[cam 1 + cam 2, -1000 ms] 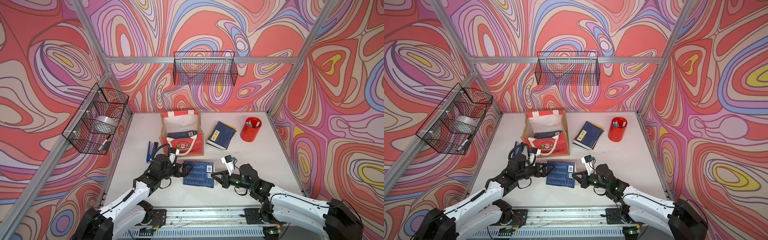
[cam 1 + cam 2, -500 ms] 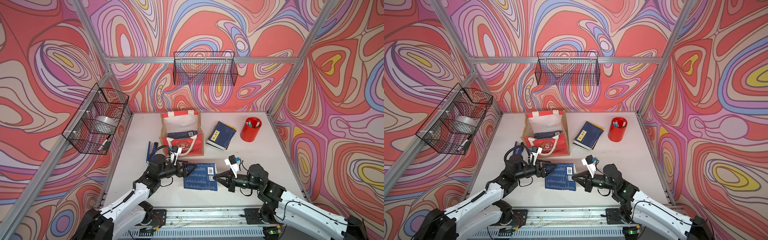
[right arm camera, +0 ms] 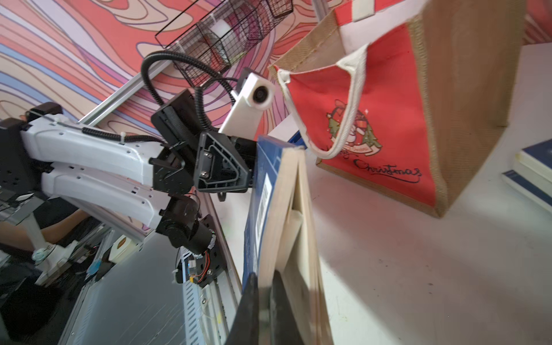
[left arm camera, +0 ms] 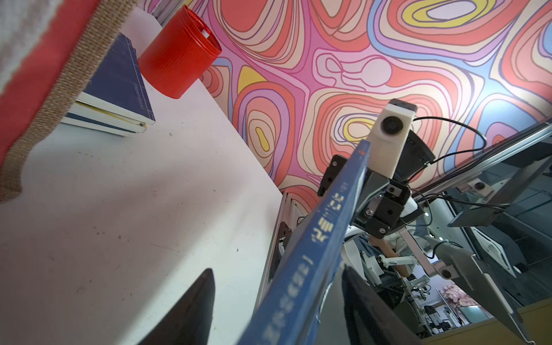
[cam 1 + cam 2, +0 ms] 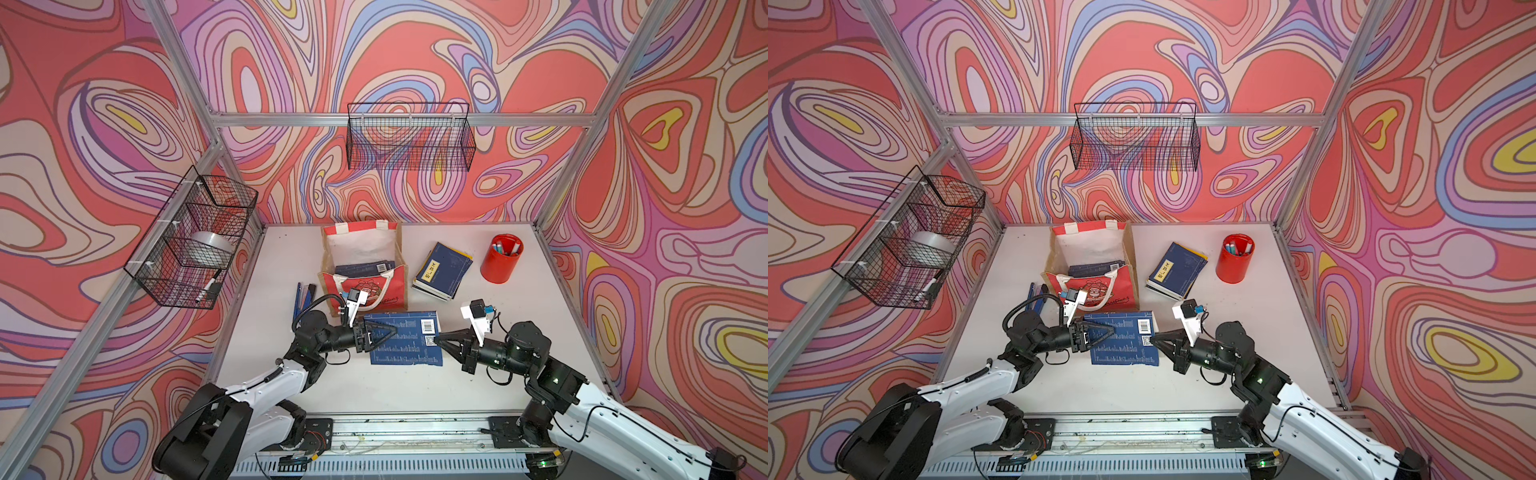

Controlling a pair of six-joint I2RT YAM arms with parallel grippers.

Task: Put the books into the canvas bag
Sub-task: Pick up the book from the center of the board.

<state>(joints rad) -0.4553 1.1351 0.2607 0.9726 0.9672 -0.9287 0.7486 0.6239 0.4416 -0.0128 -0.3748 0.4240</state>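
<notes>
A navy book [image 5: 405, 343] with its barcode side up hangs well above the table in front of the canvas bag [image 5: 395, 286]. My right gripper [image 5: 436, 340] is shut on its right edge, pinching the back cover and a few pages [image 3: 270, 227], while the other pages fan loose. My left gripper [image 5: 392, 332] straddles the book's spine [image 4: 322, 227], open, with a gap on each side. More books [image 5: 365, 268] lie inside the bag. A stack of books [image 5: 442, 270] lies to the right of the bag.
A red pen cup [image 5: 500, 259] stands at the back right beside the stack. Pens [image 5: 301, 297] lie left of the bag. Wire baskets hang on the left wall [image 5: 195, 237] and the back wall [image 5: 409, 137].
My left gripper has slid over the book's left edge and its jaws have narrowed around the spine. The right gripper, still shut on the book, has drawn it slightly to the right.
</notes>
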